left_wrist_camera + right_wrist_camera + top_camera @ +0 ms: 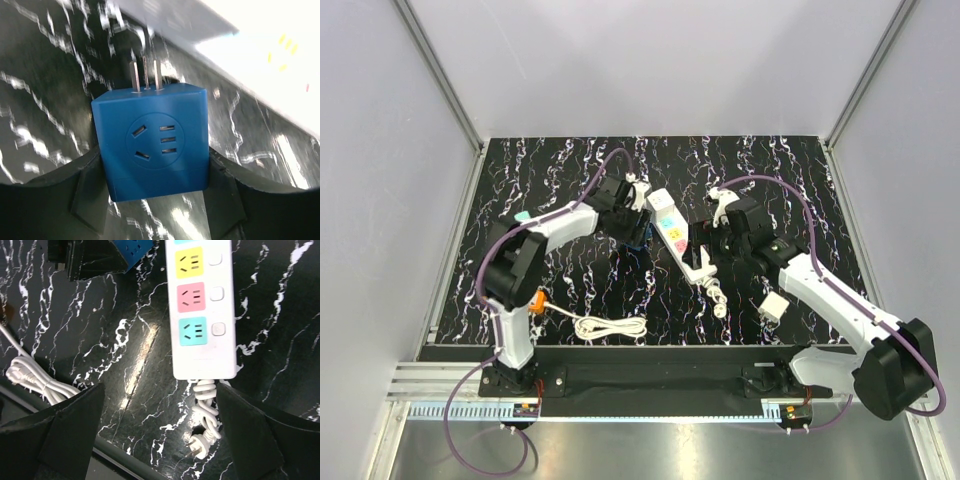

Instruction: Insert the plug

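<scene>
The royal-blue plug sits clamped between my left gripper's fingers, its metal prongs pointing at the white power strip just ahead. In the top view my left gripper holds the plug just left of the strip, apart from it. My right gripper is open and empty over the strip's near end. In the right wrist view the strip shows yellow, pink and teal sockets, the gripper hangs below them, and the plug is at the top edge.
The strip's bundled cord and its white plug lie by my right finger. An orange socket block with a coiled white cord lies front left. A small white cube lies front right. A pale teal piece shows behind my left arm.
</scene>
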{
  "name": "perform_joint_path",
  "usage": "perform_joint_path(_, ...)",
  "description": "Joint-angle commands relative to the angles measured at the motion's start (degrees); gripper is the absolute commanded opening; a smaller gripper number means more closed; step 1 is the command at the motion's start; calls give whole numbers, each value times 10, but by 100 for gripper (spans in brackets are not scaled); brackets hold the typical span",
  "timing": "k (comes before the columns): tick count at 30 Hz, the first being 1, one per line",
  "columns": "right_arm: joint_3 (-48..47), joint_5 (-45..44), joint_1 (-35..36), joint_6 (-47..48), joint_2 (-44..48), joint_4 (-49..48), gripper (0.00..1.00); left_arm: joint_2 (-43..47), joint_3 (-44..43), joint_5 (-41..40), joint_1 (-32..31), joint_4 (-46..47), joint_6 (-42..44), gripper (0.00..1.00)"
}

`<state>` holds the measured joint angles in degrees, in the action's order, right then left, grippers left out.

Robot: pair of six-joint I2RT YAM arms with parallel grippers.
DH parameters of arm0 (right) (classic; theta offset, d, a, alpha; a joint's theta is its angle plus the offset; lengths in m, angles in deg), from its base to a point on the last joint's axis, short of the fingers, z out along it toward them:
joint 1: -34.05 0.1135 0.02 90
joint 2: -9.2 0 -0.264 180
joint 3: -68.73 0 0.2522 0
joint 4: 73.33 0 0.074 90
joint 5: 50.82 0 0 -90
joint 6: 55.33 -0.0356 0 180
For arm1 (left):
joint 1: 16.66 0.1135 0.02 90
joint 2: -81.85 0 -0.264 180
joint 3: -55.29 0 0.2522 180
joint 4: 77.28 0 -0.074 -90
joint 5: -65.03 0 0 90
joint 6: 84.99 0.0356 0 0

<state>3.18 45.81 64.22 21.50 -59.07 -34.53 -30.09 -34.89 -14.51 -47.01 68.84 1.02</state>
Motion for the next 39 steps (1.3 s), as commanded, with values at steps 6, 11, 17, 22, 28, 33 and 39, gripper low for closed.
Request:
perform_joint_path(6,22,146,-4,-1,64,-46,99,250,68,168,-7,-83,3,0)
perform_joint_path(11,52,288,-3,-25,130,-78,99,342,105,392,-13,-109,74,0)
perform_joint_path(17,133,429,-3,-103,278,-189,100,414,180,606,-63,-108,171,0)
perform_joint_path(22,154,427,-3,-107,343,-184,100,429,175,661,-84,-109,203,0)
perform_joint_path(28,150,438,-3,-107,317,-183,100,400,162,656,-88,-111,190,0)
perform_joint_path(33,140,443,-3,-105,298,-184,100,390,155,642,-93,-112,190,0)
perform_joint_path(39,115,329,-4,-139,284,-165,100,369,112,484,-95,-113,122,0)
